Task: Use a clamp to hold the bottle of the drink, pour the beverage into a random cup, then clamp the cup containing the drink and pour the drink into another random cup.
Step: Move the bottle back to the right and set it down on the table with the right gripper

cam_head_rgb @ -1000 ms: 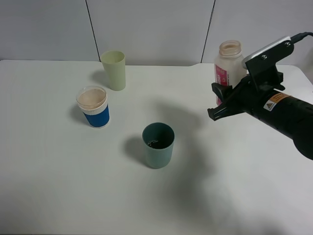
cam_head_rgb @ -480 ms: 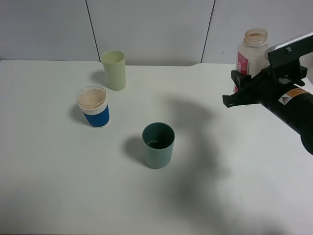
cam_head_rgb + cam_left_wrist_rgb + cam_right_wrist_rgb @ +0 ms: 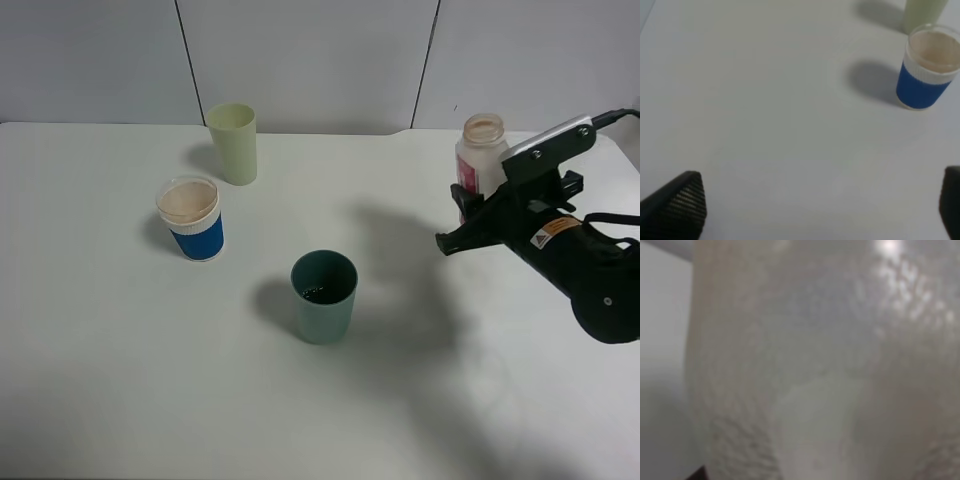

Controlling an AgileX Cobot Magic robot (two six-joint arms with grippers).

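Note:
My right gripper (image 3: 456, 216), black with a silver-grey plate, is shut on the bottle (image 3: 480, 152). The bottle is translucent with a pink label and an open neck, and it stands upright at the table's far right, low over or on the surface. In the right wrist view its pale body (image 3: 820, 360) fills the picture. The teal cup (image 3: 323, 297) stands mid-table, left of the gripper, with a little dark brown liquid (image 3: 318, 293) in its bottom. My left gripper (image 3: 820, 212) is open and empty above bare table; it does not show in the exterior high view.
A blue cup with a white rim (image 3: 192, 218) stands at the left, also in the left wrist view (image 3: 927, 70). A pale yellow-green tumbler (image 3: 233, 143) stands behind it, near the back edge, also in the left wrist view (image 3: 925, 12). The white table (image 3: 120, 380) ends at a grey wall.
My right gripper carried the bottle up and to the right, then came back down and left. The cups and the left gripper have not moved.

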